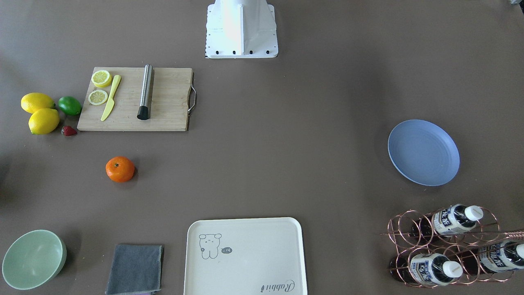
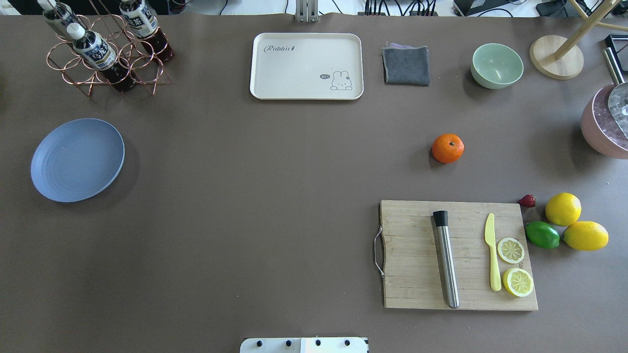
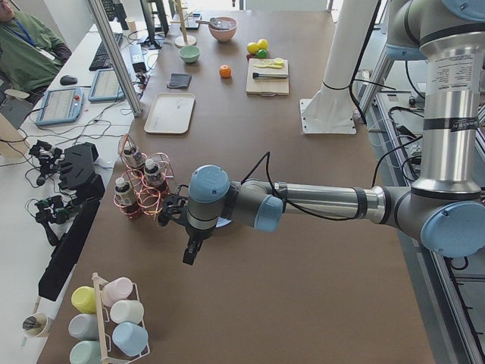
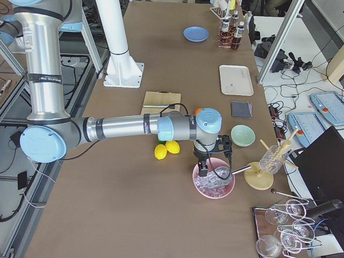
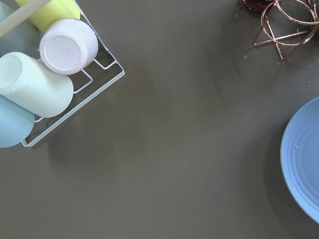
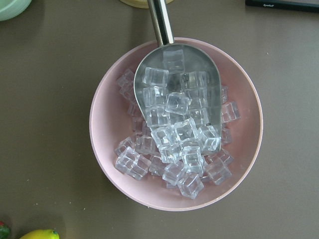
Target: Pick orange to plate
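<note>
The orange (image 2: 448, 148) lies alone on the brown table, between the cutting board and the grey cloth; it also shows as the orange (image 1: 120, 169). Far across the table sits the periwinkle plate (image 2: 77, 160), bare, and the left wrist view catches the edge of the plate (image 5: 304, 179). My left gripper (image 3: 188, 258) hangs beyond the plate at the table's left end; I cannot tell whether it is open or shut. Over a pink bowl of ice at the opposite end hovers my right gripper (image 4: 202, 172); its state cannot be told either.
Wooden cutting board (image 2: 458, 255) with a steel rod, yellow knife and lemon slices. Two lemons, a lime (image 2: 542, 235) and a strawberry beside it. Cream tray (image 2: 306, 66), grey cloth (image 2: 405, 65), green bowl (image 2: 496, 65), copper bottle rack (image 2: 105, 49), pink ice bowl (image 6: 174, 124), cup rack (image 5: 45, 74).
</note>
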You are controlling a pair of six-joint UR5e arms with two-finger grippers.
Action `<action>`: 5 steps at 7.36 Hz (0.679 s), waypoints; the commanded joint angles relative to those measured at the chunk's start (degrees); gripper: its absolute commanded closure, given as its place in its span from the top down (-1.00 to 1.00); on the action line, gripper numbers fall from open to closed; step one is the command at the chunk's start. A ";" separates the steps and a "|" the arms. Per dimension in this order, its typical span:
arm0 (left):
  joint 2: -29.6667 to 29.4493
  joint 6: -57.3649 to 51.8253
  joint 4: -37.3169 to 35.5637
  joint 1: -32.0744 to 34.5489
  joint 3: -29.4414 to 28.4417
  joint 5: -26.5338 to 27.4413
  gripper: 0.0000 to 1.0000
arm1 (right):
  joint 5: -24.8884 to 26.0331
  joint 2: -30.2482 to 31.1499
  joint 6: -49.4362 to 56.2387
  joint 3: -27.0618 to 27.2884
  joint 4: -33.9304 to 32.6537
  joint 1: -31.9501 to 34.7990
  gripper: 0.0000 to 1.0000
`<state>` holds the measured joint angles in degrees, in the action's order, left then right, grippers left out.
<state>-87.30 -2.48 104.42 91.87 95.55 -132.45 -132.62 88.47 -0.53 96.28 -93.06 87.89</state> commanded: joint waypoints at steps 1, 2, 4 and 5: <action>0.29 0.02 0.00 -0.03 0.07 -0.01 0.96 | -0.01 0.12 0.00 -0.04 -0.02 0.00 1.00; 0.55 0.02 0.00 0.06 0.16 -0.01 0.96 | -0.09 0.12 0.00 0.14 -0.02 0.00 1.00; 0.55 0.02 0.08 -0.03 -0.02 -0.01 0.96 | -0.18 0.12 -0.35 0.66 -0.02 0.09 1.00; 0.55 0.02 0.09 -0.03 -0.02 -0.01 0.96 | -0.09 0.12 -0.18 0.93 -0.02 0.09 1.00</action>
<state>-86.77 -2.46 104.47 91.86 95.56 -132.45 -132.77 88.59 -0.73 96.83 -93.08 87.94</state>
